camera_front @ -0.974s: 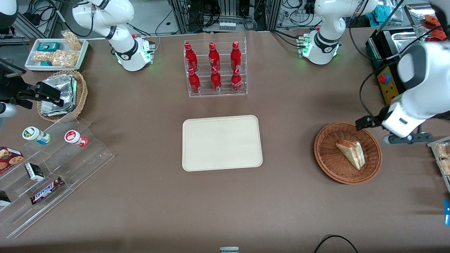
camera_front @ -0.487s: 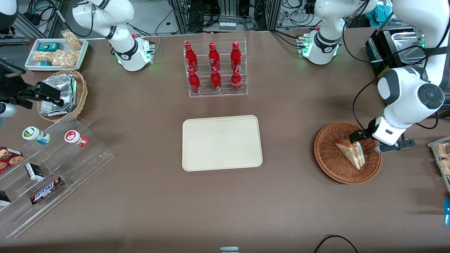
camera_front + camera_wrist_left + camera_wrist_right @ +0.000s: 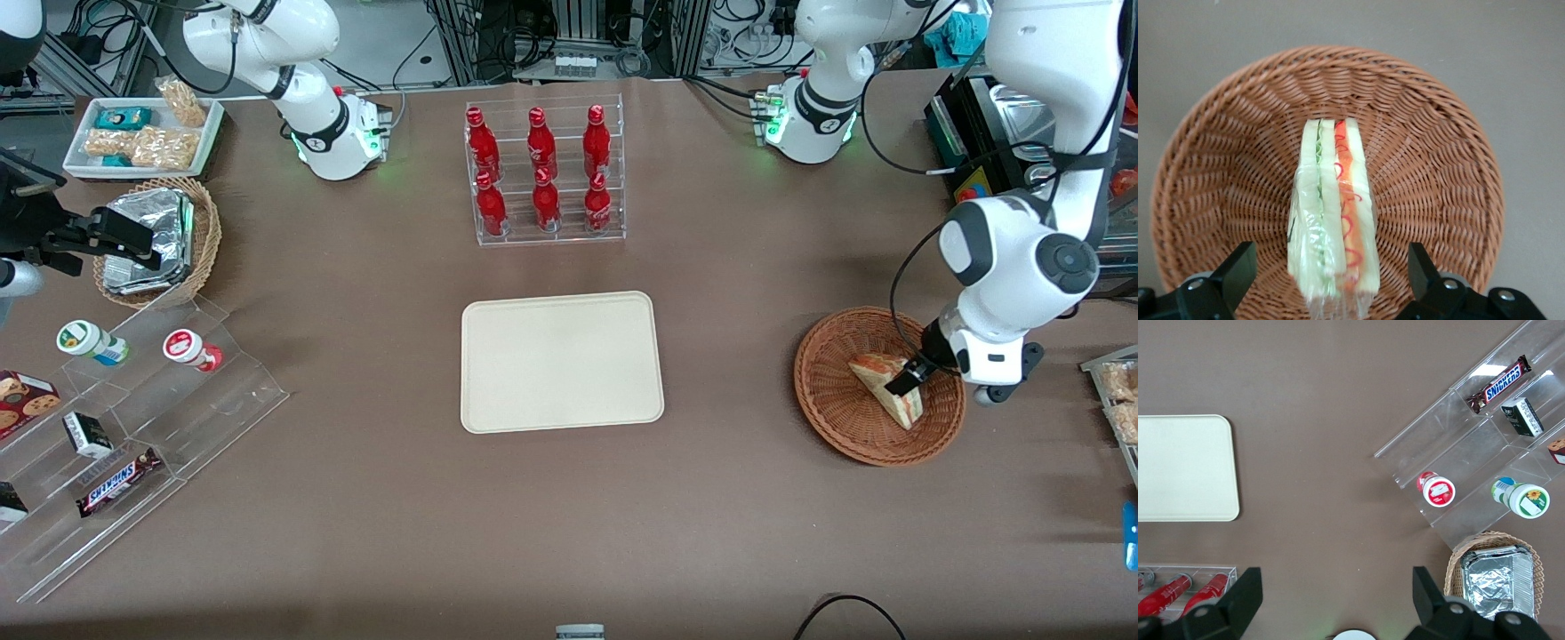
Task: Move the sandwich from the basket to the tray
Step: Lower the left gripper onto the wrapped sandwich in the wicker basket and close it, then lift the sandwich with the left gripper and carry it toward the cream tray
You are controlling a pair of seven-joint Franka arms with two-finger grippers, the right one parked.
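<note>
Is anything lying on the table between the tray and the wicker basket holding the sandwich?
No. The front view shows only bare table between the tray and the basket; the open claw is still above the sandwich.

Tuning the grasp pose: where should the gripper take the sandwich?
Across the flat bread faces, from above. The sandwich lies in the basket filling edge up, and the open gripper is still above it.

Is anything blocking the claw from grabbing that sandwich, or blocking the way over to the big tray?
Nothing visible. The gripper is open, its fingers still above the sandwich in the basket. Only bare table lies between there and the tray.
</note>
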